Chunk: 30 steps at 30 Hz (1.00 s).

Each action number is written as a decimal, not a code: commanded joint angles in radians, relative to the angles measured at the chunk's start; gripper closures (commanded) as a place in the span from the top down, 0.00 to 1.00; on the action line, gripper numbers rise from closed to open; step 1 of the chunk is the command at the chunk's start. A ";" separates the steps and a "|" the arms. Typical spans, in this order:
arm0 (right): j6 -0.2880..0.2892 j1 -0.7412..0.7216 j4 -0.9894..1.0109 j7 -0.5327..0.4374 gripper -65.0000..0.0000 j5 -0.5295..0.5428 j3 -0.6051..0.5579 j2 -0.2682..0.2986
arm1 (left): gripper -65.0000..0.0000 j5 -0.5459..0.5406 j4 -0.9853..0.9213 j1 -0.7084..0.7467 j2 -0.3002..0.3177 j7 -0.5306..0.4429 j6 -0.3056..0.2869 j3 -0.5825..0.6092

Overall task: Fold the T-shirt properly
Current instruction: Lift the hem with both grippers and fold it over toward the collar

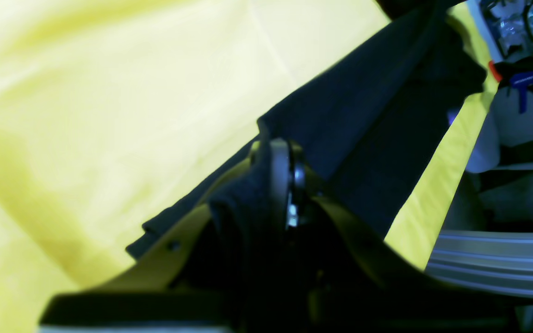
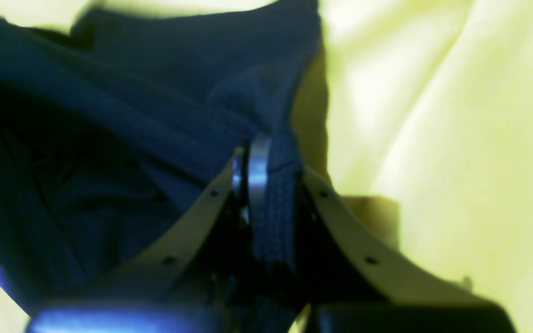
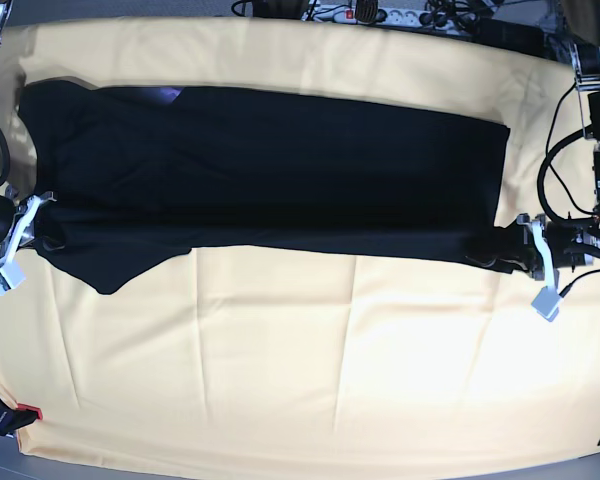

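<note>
One black T-shirt (image 3: 270, 175) lies stretched across the upper half of the base view. One pale yellow cloth (image 3: 310, 350) covers the worktop beneath it. Two robot hands are in view: the left hand (image 3: 520, 252) at the right edge of the base view and the right hand (image 3: 40, 222) at the left edge, each closed on the shirt's lower edge. One red clamp (image 3: 28, 412) sits at the lower left corner. One power strip (image 3: 355, 12) lies along the top edge.
</note>
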State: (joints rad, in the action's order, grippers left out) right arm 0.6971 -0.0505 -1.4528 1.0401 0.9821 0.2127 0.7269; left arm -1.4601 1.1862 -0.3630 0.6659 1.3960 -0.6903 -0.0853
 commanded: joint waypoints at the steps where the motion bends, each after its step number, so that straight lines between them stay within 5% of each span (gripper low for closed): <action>1: 0.001 -0.021 -0.014 -0.014 0.00 0.002 0.011 0.036 | 0.00 -0.023 0.016 -0.025 0.033 0.000 -0.008 -0.009; 8: 0.001 -0.009 -0.014 -0.017 0.00 -0.040 0.011 0.038 | 0.00 -0.023 0.016 -0.019 0.046 0.000 0.069 -0.008; 20: 0.001 0.023 -0.014 -0.011 0.00 -0.043 0.011 0.039 | 0.00 -0.023 0.175 0.175 0.049 0.000 0.085 -0.008; 25: 0.001 0.015 -0.014 -0.011 0.63 -0.039 0.011 0.040 | 0.66 -0.023 0.222 0.223 0.049 0.000 0.085 -0.008; 27: 0.001 -0.003 -0.014 -0.010 0.76 -0.035 0.011 0.041 | 0.71 -0.023 0.222 0.228 0.050 0.000 0.085 -0.008; 30: 0.001 -0.039 -0.014 -0.011 0.76 -0.009 0.011 0.040 | 0.71 -0.023 0.222 0.227 0.050 0.000 0.085 -0.008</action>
State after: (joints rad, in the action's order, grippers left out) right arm 0.6968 -0.0723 -1.4528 1.0481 0.9562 0.2111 0.7376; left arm -1.4593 1.3937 -0.1188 0.6933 1.4033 -0.6056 -0.0845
